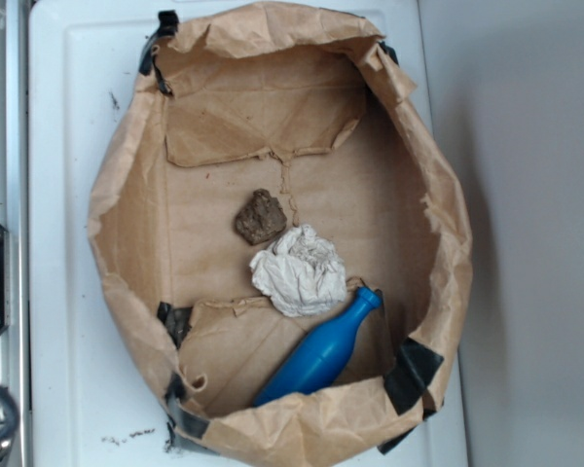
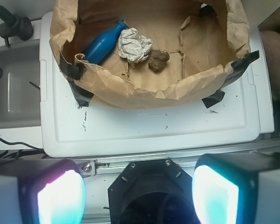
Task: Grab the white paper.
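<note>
Open pincer (image 2: 138, 198); one white paper (image 2: 135, 45).

A white tray (image 1: 68, 195) carries everything. Directly on it sits an open brown bag (image 1: 127, 195), fixed at its rim with black tape (image 1: 409, 375). Dark specks mark the tray's bare surface.
</note>
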Tool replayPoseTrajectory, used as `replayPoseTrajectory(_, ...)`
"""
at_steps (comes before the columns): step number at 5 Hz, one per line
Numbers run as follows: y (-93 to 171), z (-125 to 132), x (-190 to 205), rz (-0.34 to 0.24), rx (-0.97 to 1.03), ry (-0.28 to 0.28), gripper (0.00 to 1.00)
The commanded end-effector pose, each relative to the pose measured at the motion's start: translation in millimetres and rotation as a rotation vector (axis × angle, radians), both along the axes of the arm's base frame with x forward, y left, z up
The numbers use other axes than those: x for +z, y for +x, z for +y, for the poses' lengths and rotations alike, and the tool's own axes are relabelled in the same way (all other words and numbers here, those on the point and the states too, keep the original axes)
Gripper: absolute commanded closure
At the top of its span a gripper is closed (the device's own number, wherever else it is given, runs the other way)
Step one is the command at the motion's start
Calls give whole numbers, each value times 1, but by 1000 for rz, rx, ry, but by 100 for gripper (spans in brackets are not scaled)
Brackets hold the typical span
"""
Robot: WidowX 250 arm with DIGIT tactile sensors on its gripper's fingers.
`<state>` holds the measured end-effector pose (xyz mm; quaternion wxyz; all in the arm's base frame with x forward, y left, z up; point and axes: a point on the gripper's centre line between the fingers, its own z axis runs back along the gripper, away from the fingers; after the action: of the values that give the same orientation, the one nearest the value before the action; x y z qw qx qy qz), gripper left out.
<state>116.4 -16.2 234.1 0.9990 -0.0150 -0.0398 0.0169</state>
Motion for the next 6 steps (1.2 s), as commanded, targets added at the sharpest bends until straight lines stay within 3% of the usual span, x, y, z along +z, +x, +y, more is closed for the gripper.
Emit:
replayPoseTrajectory(1, 97, -12, -16, 60, -122, 95, 0)
replayPoseTrajectory(2, 145, -7, -31, 130, -346, 60, 0)
replayPoseTrajectory(3, 157, -5, -40, 19, -584, 148, 0)
replayPoseTrajectory(6, 157, -5, -40, 19, -584, 148, 0)
